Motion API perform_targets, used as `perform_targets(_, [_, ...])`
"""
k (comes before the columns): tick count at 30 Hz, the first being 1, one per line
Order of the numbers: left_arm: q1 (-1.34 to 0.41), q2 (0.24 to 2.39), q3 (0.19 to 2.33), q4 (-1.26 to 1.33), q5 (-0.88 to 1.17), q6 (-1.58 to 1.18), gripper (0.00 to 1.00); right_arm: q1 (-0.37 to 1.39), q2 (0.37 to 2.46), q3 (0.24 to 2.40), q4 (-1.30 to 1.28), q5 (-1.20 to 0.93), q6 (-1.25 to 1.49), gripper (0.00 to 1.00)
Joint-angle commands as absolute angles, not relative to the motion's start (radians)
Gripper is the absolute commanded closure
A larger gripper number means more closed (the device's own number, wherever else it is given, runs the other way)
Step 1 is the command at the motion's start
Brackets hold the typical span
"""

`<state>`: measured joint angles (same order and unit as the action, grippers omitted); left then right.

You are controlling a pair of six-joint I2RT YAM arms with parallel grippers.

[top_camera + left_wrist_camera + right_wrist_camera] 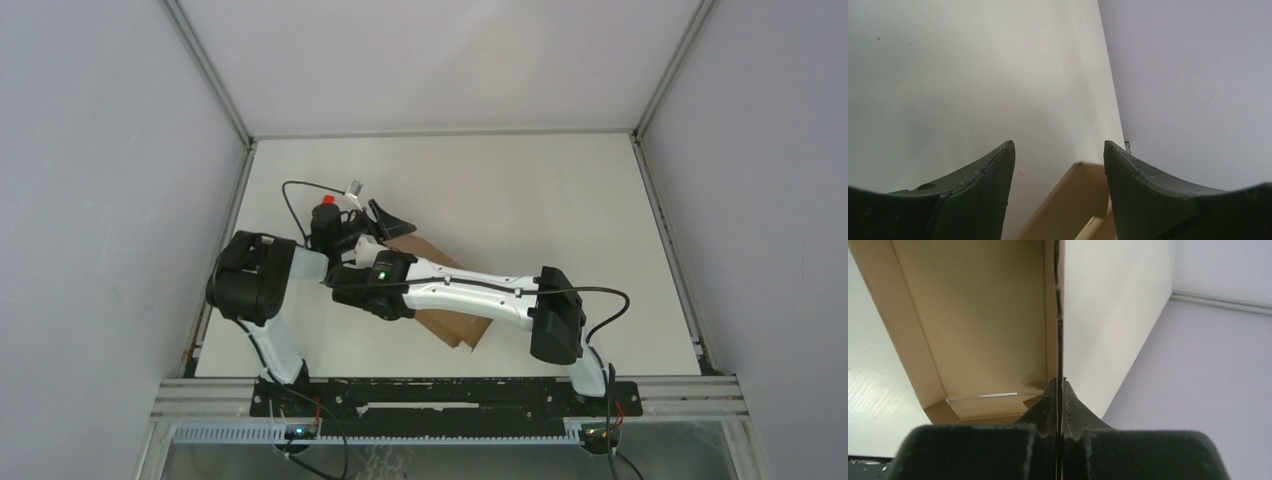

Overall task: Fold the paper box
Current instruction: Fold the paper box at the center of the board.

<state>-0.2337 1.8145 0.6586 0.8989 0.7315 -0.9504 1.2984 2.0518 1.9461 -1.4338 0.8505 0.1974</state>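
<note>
My right gripper (1059, 383) is clenched tight on the paper box (978, 315): the two fingers meet on a thin upright side panel that my wrist camera sees edge-on, as a dark line running up and away from the fingertips. To the left of that line I look into the open inside of the box, plain brown, with a low rim along its far left side and a folded flap near the bottom that has a short pale strip on it. To the right of the line lies the pale table (1108, 300). From above, the box (428, 252) sits left of the table's (540, 200) middle, mostly hidden under my right arm, which reaches across it from its base at the near right; brown cardboard shows on both sides of the forearm. My left gripper (1058, 146) is released, its dark fingers (993, 175) spread well apart with nothing between them and nothing touching them. Below and beyond their gap a pale brown corner of the box (1073, 205) pokes into view, resting on the table (948, 75), and the grey wall (1198, 75) of the enclosure rises to the right. In the overhead view my left arm bends in from the near left, its wrist close to the far left end of the box.
</note>
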Motion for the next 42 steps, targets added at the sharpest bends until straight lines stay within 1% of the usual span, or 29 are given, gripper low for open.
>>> perform_targets(1, [-0.238,1.763,0.643,0.888,0.721,-0.901,0.30,1.290,2.050,1.982,-1.505,1.003,0.275,1.00])
perform_targets(4, [-0.237,1.741,0.638,0.863,0.714,-0.887,0.30,1.269,2.061,1.937,-1.531,1.108,0.288,1.00])
perform_targets(7, [-0.233,1.708,0.634,0.812,0.701,-0.859,0.30,1.253,2.092,1.935,-1.600,1.207,0.372,1.00])
perform_targets(11, [-0.224,1.655,0.625,0.749,0.681,-0.826,0.30,1.234,2.112,1.877,-1.608,1.337,0.410,1.00])
perform_targets(18, [-0.221,1.533,0.593,0.574,0.616,-0.741,0.31,1.203,2.133,1.883,-1.604,1.315,0.461,1.00])
perform_targets(21, [-0.227,1.476,0.576,0.457,0.561,-0.698,0.37,1.195,2.113,1.904,-1.599,1.273,0.464,1.00])
perform_targets(23, [-0.241,1.449,0.555,0.428,0.550,-0.707,0.50,1.189,2.096,1.910,-1.582,1.257,0.445,1.00])
perform_targets(24, [-0.252,1.438,0.544,0.428,0.552,-0.723,0.55,1.187,2.090,1.910,-1.567,1.251,0.431,1.00])
perform_targets(25, [-0.268,1.428,0.531,0.431,0.549,-0.744,0.57,1.186,2.082,1.910,-1.554,1.246,0.421,1.00])
perform_targets(27, [-0.314,1.409,0.503,0.480,0.545,-0.802,0.63,1.184,2.073,1.905,-1.524,1.222,0.394,1.00])
perform_targets(30, [-0.410,1.423,0.491,0.586,0.521,-0.914,0.66,1.185,2.069,1.905,-1.510,1.208,0.381,1.00])
perform_targets(32, [-0.468,1.471,0.494,0.711,0.495,-1.003,0.68,1.187,2.068,1.905,-1.507,1.202,0.379,1.00])
perform_targets(35, [-0.529,1.569,0.497,0.935,0.461,-1.155,0.68,1.191,2.070,1.909,-1.506,1.192,0.377,1.00])
perform_targets(37, [-0.558,1.639,0.512,1.030,0.440,-1.212,0.68,1.193,2.075,1.921,-1.518,1.192,0.385,1.00])
perform_targets(42, [-0.605,1.716,0.514,1.086,0.382,-1.250,0.68,1.190,2.074,1.923,-1.540,1.192,0.399,1.00])
